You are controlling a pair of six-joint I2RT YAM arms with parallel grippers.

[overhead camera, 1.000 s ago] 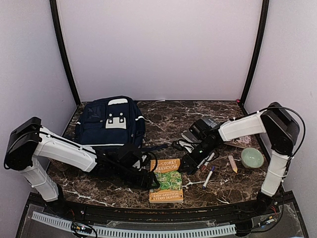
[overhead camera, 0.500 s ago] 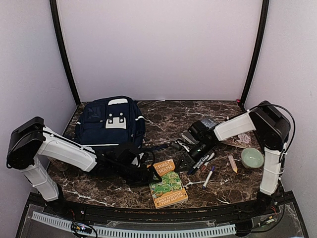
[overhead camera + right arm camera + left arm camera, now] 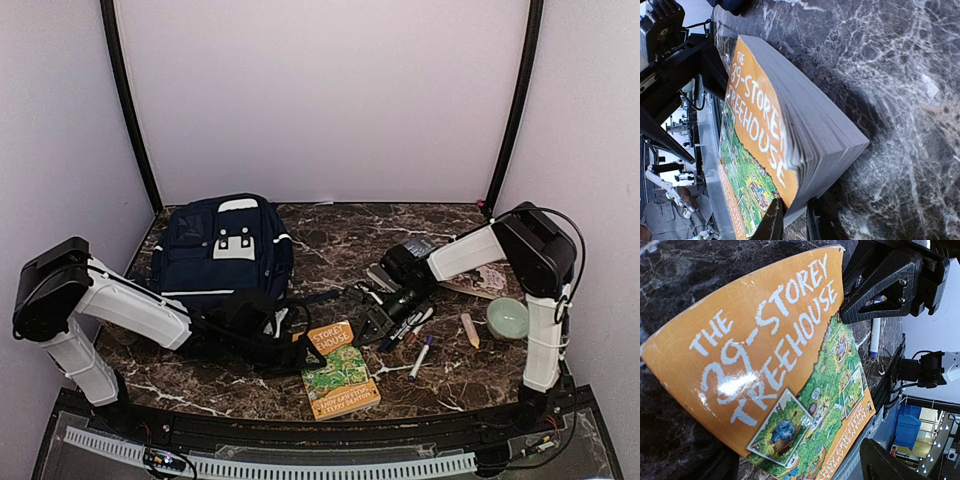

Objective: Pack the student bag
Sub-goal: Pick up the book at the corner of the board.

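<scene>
Obstacles mid-way, prob.: left gripper, its arm

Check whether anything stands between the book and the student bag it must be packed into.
The open left gripper sits between the book and the student bag, with its arm lying across the bag's near side.

the student bag (image 3: 225,260) is big and dark blue, lying flat, left of the middle, white stripe showing.
</scene>
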